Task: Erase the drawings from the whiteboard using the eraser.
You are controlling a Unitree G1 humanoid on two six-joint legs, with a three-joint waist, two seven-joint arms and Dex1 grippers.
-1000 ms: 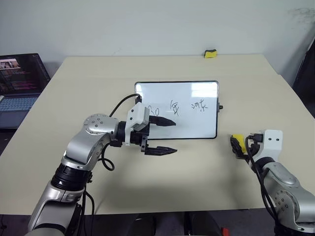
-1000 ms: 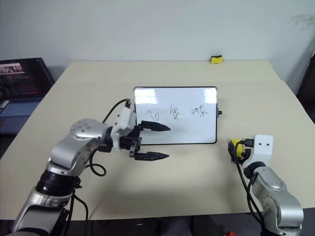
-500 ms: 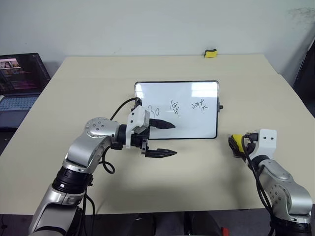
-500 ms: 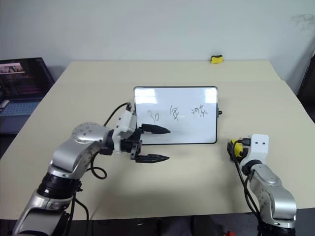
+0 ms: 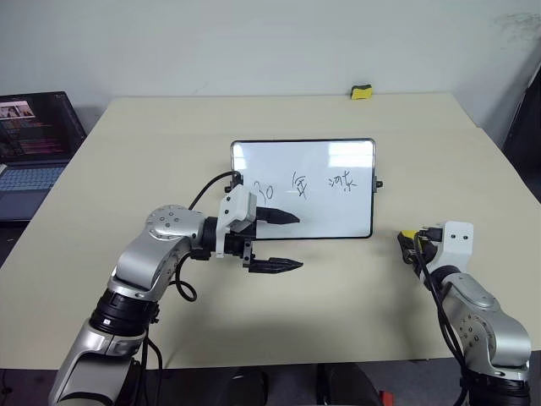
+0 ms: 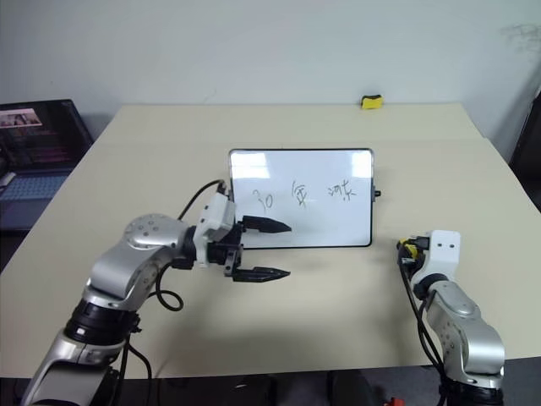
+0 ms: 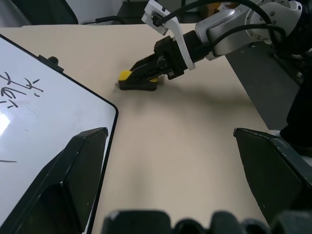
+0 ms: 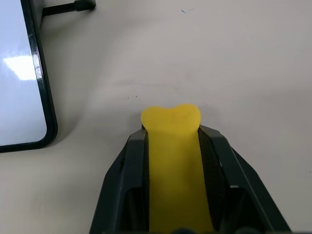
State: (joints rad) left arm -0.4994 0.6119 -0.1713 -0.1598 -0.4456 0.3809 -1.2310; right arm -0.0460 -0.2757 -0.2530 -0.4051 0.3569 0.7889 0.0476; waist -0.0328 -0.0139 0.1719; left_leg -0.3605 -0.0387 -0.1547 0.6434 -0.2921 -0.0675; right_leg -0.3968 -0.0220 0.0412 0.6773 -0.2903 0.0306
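With the right gripper (image 8: 173, 141) clamped so hard on the eraser (image 8: 173, 161) that the sponge bulges, just off the whiteboard (image 5: 338, 169), a clean lift should precede wiping the drawings (image 5: 304, 183); the left gripper (image 5: 283, 239) hovers open nearby.

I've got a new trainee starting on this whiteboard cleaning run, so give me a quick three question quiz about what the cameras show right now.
1. True or false: the right gripper is shut on the eraser.
2. Which gripper is open? A) left gripper B) right gripper C) both
3. Fill in: the drawings on the whiteboard are ____ (erased / not yet erased).

Key:
1. True; the yellow sponge is squeezed between its two fingers, on the table right of the board.
2. A; its fingers are spread wide at the board's near left corner.
3. Not yet erased; all three scribble groups are there.
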